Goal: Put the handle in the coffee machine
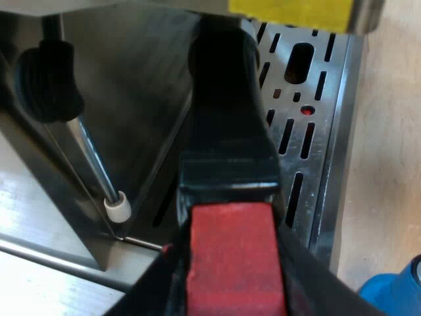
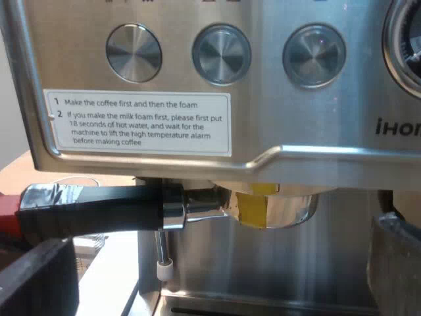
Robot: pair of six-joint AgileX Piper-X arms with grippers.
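Item: metal holder (image 2: pixel 266 207) | Place: under espresso machine (image 2: pixel 316 138) front, handle (image 2: pixel 92 205) out at nine o'clock | Handling: we judge it heavy, rigid, slick on the metal; best held by the red end (image 1: pixel 233 257) | Pincers: left gripper (image 1: pixel 233 293) clenched on red end; right gripper (image 2: pixel 214 266) released
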